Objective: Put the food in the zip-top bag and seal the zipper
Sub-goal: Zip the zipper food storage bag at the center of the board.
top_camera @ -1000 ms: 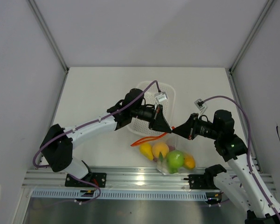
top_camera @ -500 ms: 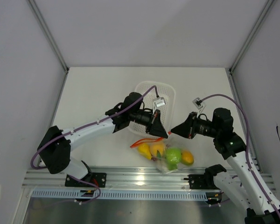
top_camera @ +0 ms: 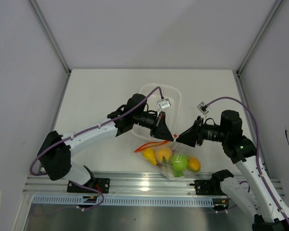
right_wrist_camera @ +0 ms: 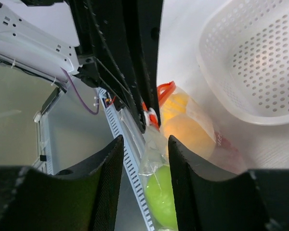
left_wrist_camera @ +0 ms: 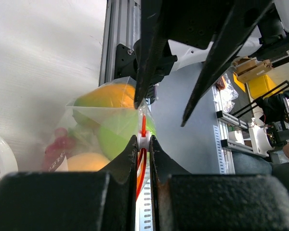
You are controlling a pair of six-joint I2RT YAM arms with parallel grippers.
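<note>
Right gripper (right_wrist_camera: pixel 144 139) sprang apart, released; left gripper (left_wrist_camera: pixel 143 139) stayed clenched on thin orange-red zipper strip (left_wrist_camera: pixel 143 126) of clear crinkly bag (top_camera: pixel 176 168). Sealing needed right re-pinch beside it, strip kept taut.

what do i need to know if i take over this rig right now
Left gripper: fingers shut on the zipper at one end of the bag.
Right gripper: open, holding nothing, facing the left one close to that same zipper end.
Food: inside the bag, which lies in front of the basket.
Done: food bagged, as far as shows.
Left: sealing. Whether the zipper is closed along its length cannot be told, so check it and finish the run.
</note>
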